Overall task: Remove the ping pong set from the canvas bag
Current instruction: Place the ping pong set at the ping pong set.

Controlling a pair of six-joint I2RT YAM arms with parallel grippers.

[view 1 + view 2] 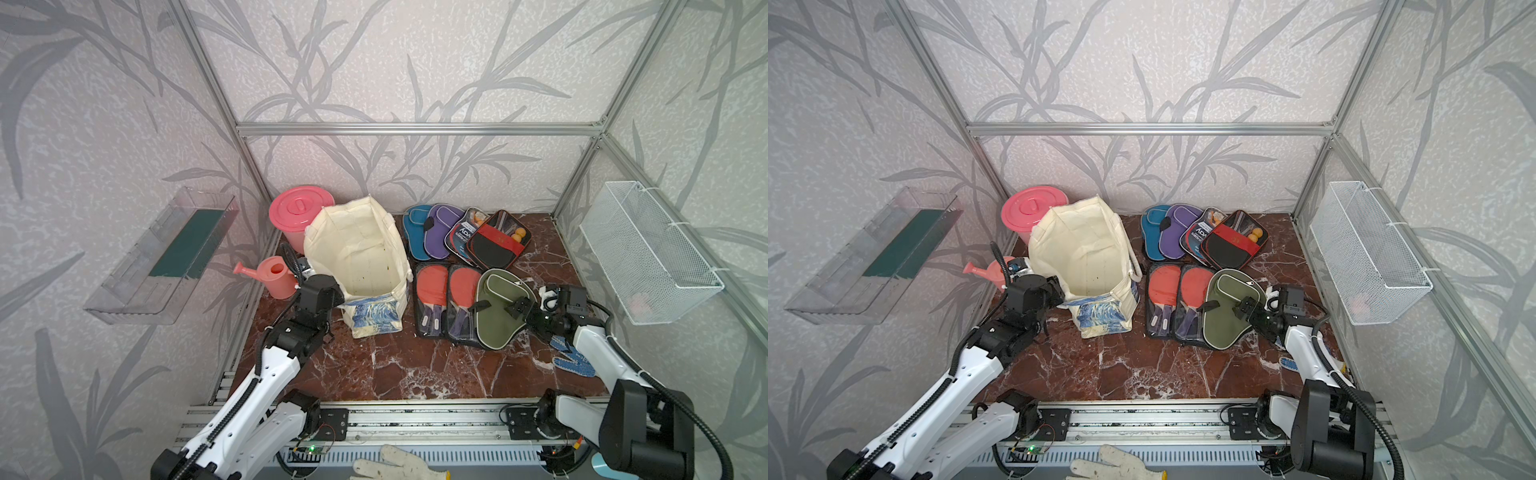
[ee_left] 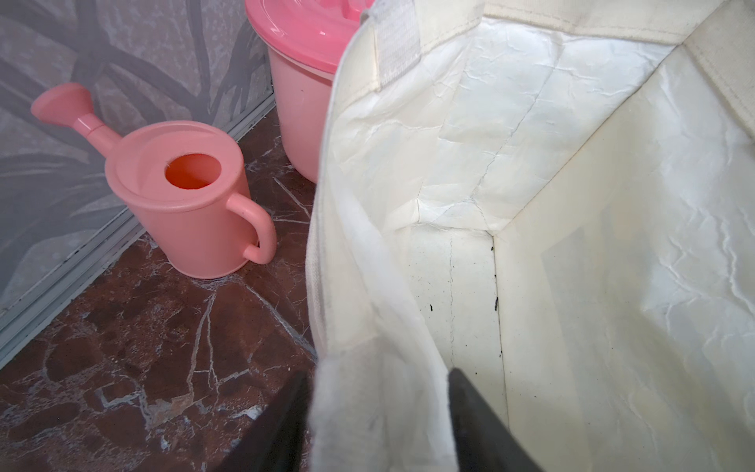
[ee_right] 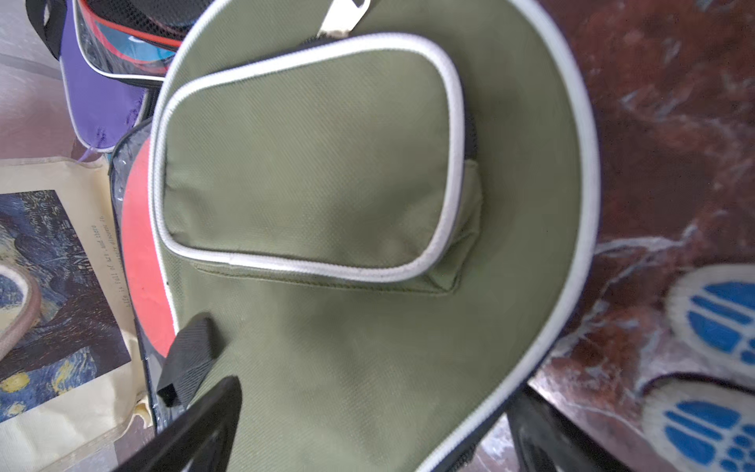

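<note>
The cream canvas bag [image 1: 361, 249] [image 1: 1084, 249] stands open at the back left, and its white lining [image 2: 572, 204] shows nothing inside. My left gripper [image 1: 337, 293] [image 2: 376, 380] is open, one finger on each side of the bag's near rim. The ping pong set lies to the right of the bag. Teal [image 1: 415, 230], purple [image 1: 442, 226], navy [image 1: 463, 235] and black-red [image 1: 496, 245] cases overlap at the back. Two clear cases with red paddles [image 1: 432, 286] lie in front of them. My right gripper [image 1: 517, 307] [image 3: 374, 408] is open over the olive case [image 1: 498, 316] [image 3: 327, 163].
A pink lidded bucket [image 1: 297, 212] and a pink watering can [image 1: 274, 276] stand left of the bag. A blue-dotted glove [image 1: 571, 359] lies under my right arm. A wire basket [image 1: 648, 257] hangs on the right wall and a clear shelf [image 1: 166, 257] on the left wall.
</note>
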